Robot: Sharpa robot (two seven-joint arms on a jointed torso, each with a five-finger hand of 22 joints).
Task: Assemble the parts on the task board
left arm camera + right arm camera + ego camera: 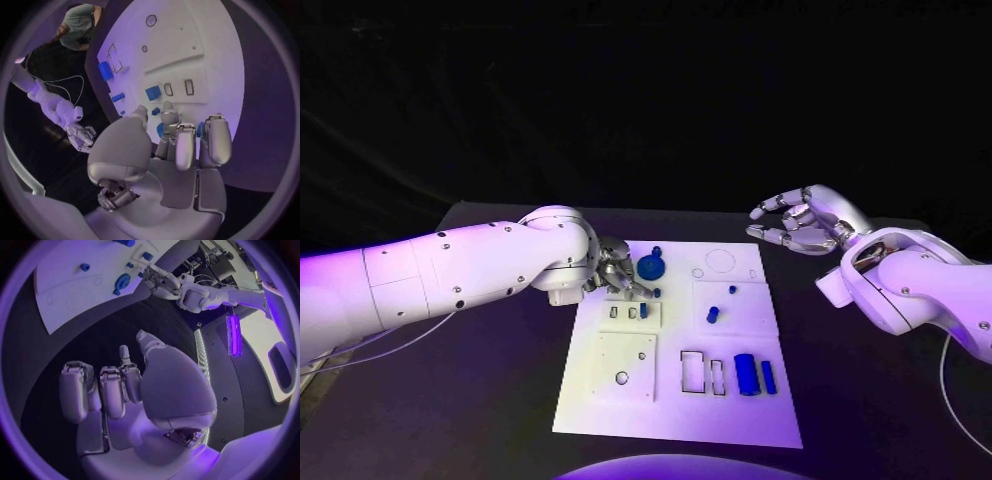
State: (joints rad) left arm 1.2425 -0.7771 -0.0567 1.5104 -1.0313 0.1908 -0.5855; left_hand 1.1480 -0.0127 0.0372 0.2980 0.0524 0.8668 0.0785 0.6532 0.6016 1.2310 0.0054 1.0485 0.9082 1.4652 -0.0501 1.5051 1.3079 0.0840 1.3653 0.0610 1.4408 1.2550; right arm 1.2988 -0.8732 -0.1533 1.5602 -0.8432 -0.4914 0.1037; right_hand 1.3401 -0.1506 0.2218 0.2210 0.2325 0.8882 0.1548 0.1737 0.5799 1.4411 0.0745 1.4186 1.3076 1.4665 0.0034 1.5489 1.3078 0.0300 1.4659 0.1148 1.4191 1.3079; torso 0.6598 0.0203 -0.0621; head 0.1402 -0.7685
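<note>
White rectangular task board point(678, 400) lies mid-bench point(488, 400). Left hand point(615, 268) hovers over the board's far-left corner, fingers curled down beside the round blue disc part point(653, 268); whether it grips a part cannot be told. Right hand point(802, 222) hovers off the board, holding nothing, fingers apart. Recommended: align the part squarely over its recess, then press gently.

Lab; black table point(488, 400), task board point(678, 415)
</note>
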